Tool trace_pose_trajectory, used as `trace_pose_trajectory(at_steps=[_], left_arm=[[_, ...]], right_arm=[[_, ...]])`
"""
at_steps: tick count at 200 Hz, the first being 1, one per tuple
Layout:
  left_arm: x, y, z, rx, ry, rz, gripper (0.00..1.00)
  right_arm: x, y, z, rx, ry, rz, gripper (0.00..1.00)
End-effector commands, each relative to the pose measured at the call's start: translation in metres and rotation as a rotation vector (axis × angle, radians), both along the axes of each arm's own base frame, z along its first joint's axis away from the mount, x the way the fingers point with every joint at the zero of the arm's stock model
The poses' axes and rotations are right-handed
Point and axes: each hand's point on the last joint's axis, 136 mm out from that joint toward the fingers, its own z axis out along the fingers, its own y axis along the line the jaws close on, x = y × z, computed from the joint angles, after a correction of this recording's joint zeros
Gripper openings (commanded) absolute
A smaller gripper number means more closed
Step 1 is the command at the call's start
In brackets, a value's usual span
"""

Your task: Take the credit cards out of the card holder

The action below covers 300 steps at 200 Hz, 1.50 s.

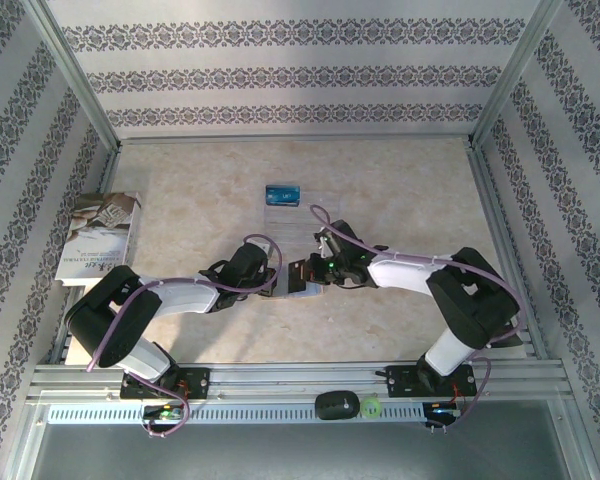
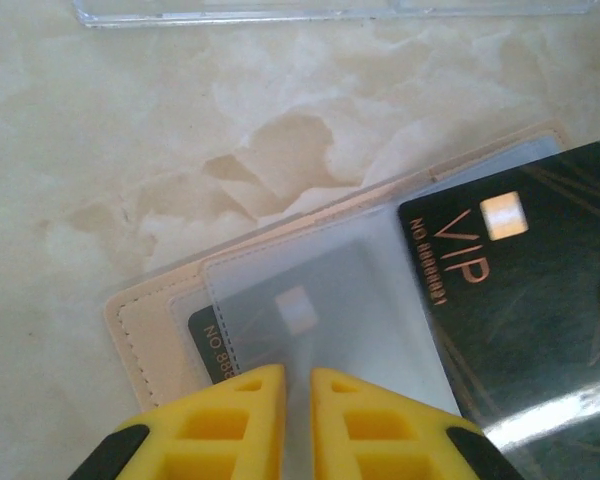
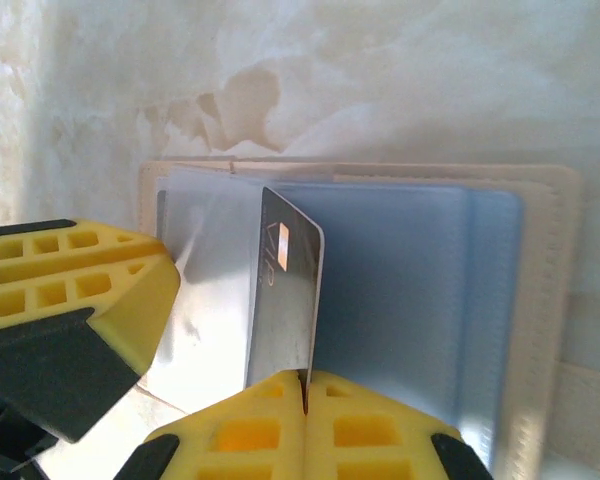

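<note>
overhead looks down; both wrist views closely share card holder (image 2: 145,340).

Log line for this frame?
left hand: slightly open over card holder | right hand: shut on black card, tilted up | blue card: in clear tray

I count | cards 3: blue card (image 1: 283,194), black VIP card (image 2: 525,300), sleeved black card (image 2: 280,325) | card holder (image 2: 148,335) 1 | clear tray (image 1: 306,223) 1 | book (image 1: 98,236) 1 | my claws 2: left claw (image 2: 298,378), right claw (image 3: 305,380)
</note>
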Motion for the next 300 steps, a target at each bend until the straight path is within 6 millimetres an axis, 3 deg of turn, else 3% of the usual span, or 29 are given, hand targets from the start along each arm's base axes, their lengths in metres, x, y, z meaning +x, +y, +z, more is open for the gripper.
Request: trace_pose_trajectory(at_steps=[1,67,91,106,136,142,147,149,220,240,300], left_arm=[[-0.017,0.010,-0.020,0.028,0.095,-0.018,0.19],[-0.006,-0.005,0.069,-0.130,-0.017,-0.054,0.35],[-0.009,0.008,0.089,-0.178,-0.018,-0.025,0.40],[-0.013,0.018,0.097,-0.203,-0.012,-0.004,0.43],[-0.022,0.042,0.105,-0.225,0.003,0.049,0.54],[-0.024,0.046,0.106,-0.228,0.005,0.061,0.72],[-0.025,0.050,0.108,-0.231,0.004,0.071,0.97],[-0.025,0.051,0.109,-0.234,0.001,0.073,1.00],[-0.028,0.095,0.123,-0.187,-0.017,0.197,0.99],[-0.026,0.099,0.121,-0.179,-0.010,0.207,0.99],[-0.016,0.101,0.111,-0.191,0.007,0.231,0.99]], right_arm=[[0.000,-0.017,0.005,-0.052,-0.065,0.028,0.00],[0.011,-0.007,0.098,-0.119,-0.393,0.347,0.00],[0.022,-0.001,0.127,-0.159,-0.516,0.439,0.00],[0.033,-0.002,0.134,-0.232,-0.559,0.507,0.00],[0.053,0.007,0.139,-0.338,-0.594,0.668,0.00],[0.057,0.011,0.142,-0.354,-0.603,0.702,0.00],[0.061,0.013,0.143,-0.369,-0.610,0.726,0.00],[0.062,0.014,0.144,-0.374,-0.616,0.737,0.00],[0.124,0.035,0.129,-0.614,-0.687,0.972,0.00],[0.127,0.042,0.129,-0.609,-0.699,1.027,0.00],[0.128,0.045,0.102,-0.629,-0.639,1.130,0.00]])
